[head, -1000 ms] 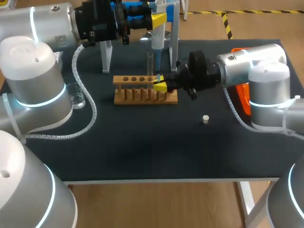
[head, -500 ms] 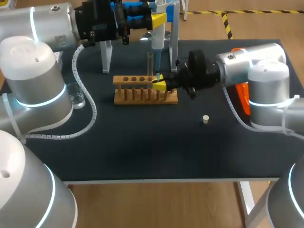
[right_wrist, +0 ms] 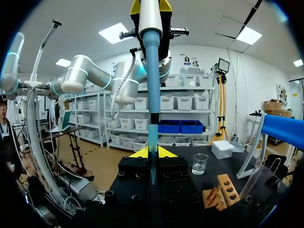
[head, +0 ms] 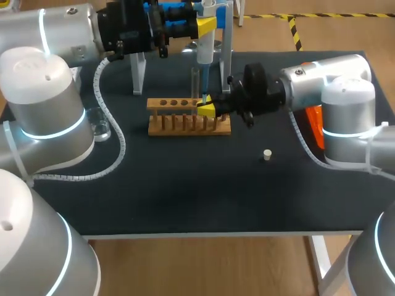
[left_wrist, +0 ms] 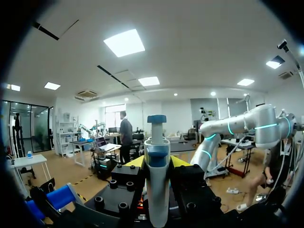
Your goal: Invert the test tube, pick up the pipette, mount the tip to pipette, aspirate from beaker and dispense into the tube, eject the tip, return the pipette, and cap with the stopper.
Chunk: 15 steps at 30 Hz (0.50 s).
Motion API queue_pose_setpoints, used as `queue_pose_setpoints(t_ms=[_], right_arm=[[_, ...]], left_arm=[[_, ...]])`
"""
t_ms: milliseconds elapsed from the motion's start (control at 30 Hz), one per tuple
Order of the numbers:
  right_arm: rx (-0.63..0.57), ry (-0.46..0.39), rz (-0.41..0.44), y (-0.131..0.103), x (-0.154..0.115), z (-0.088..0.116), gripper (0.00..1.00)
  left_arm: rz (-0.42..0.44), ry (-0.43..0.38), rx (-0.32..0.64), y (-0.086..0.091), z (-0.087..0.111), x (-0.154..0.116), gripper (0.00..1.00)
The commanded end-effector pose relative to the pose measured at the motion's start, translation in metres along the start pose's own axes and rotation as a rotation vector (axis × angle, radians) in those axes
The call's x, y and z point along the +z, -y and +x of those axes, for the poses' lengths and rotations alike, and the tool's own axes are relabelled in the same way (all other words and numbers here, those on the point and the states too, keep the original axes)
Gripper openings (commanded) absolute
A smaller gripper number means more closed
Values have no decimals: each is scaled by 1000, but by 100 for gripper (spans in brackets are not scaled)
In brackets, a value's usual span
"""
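pipette [head: 207, 46]: upright above the rack [head: 185, 123], left tool [head: 207, 26] closed on its body, shaft pointing down.
tip [right_wrist: 152, 156]: pinched in the closed right tool [head: 207, 110] at the shaft's end, likely for mounting.
tube [head: 195, 80]: standing in the rack, contents unclear.
beaker [head: 99, 126]: off left, seems to hold clear liquid.
stopper [head: 266, 154]: loose on the worktop [head: 185, 197], for capping later.

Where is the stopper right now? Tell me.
In the head view the stopper stands on the table, right of middle, apart from everything, nearer the front edge than the rack and the right gripper.
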State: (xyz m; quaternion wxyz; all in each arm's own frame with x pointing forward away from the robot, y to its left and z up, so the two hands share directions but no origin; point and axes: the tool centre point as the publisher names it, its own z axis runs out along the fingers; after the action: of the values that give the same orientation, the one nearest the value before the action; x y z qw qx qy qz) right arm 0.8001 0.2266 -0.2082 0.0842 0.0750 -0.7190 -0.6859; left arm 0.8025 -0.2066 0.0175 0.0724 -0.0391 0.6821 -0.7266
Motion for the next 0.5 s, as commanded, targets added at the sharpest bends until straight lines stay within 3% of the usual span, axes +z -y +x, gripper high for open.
queue_pose_setpoints(t_ms=[33,500], right_arm=[[-1,2,2,-1,0,0,0],[1,5,5,0,1,-2,0]], left_arm=[[2,-2,1,0,0,-1,0],[2,-2,1,0,0,-1,0]])
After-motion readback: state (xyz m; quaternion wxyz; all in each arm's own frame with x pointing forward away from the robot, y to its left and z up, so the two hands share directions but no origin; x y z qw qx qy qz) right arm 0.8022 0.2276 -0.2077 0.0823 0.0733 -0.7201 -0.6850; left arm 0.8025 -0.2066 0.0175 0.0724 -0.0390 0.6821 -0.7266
